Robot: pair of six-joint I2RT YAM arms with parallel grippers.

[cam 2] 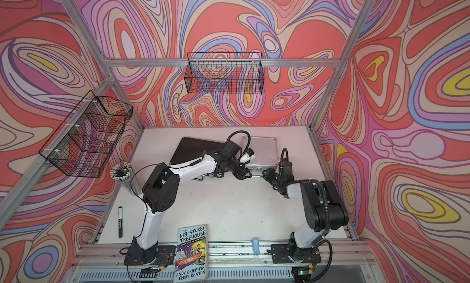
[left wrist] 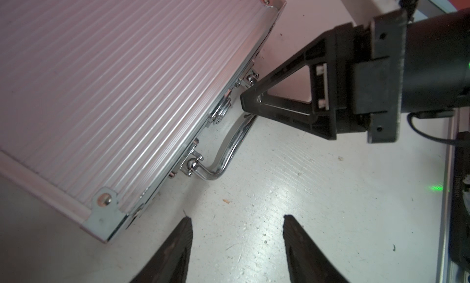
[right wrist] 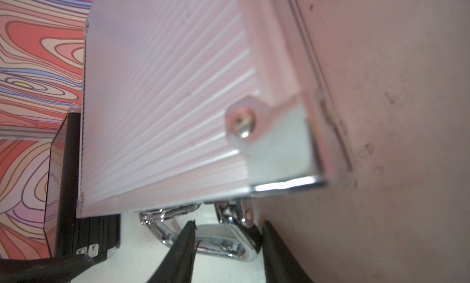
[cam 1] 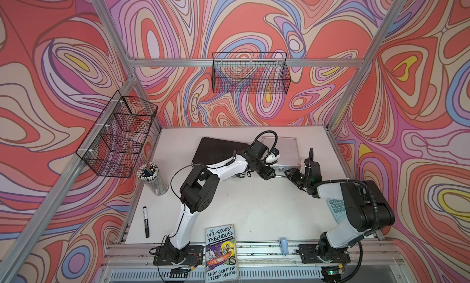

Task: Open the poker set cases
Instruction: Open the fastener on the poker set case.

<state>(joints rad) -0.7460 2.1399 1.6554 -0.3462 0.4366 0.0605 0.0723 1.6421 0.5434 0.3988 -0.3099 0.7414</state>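
Observation:
Both poker set cases lie shut at the back of the table in both top views: the wider black case (cam 1: 216,150) (cam 2: 193,148) and, to its right, the ribbed silver case (cam 1: 282,152) (cam 2: 262,149). My left gripper (left wrist: 237,223) (cam 1: 268,173) is open over bare table by the silver case's (left wrist: 114,91) front left corner. In front of that case my right gripper (right wrist: 229,225) (cam 1: 292,175) is open, with its fingers straddling one end of the chrome handle (right wrist: 221,243) (left wrist: 229,147). In the left wrist view its tips sit by a latch (left wrist: 221,109).
A paperback book (cam 1: 220,252) lies at the front edge with a small blue object (cam 1: 283,245) to its right. A marker (cam 1: 146,222) and a cup of pencils (cam 1: 152,177) are at the left. A teal calculator (cam 1: 337,210) lies under my right arm. Wire baskets (cam 1: 250,76) (cam 1: 117,137) hang on the walls.

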